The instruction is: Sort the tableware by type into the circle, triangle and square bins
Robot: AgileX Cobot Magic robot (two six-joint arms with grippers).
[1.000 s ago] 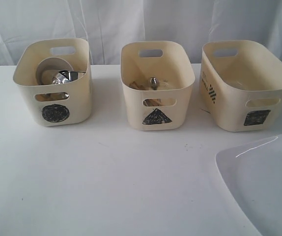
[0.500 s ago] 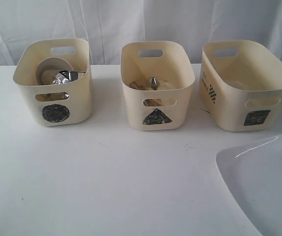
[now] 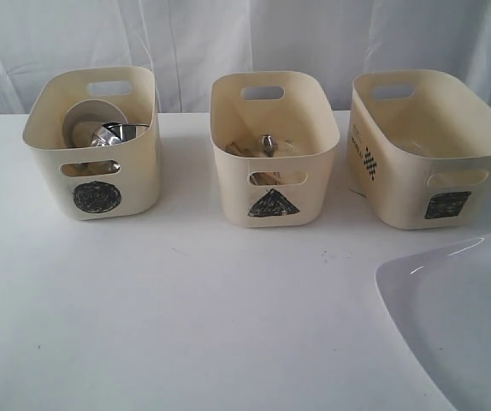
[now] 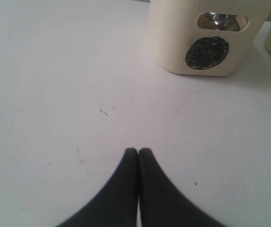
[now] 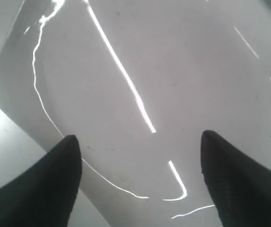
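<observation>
Wide white table [image 3: 186,325] here, matte and evenly lit, filling the whole foreground. Right behind the table's far edge, a white curtain [image 3: 194,34], hanging in soft vertical folds, sheer enough to glow. Closer in on the table top: small dark specks [image 4: 104,112] scattered over the surface, one short dash-like mark, a few pinpoint dots well apart from it. Faint scuffs [image 3: 327,254] too, out toward the middle of the table, barely darker than the top itself.
</observation>
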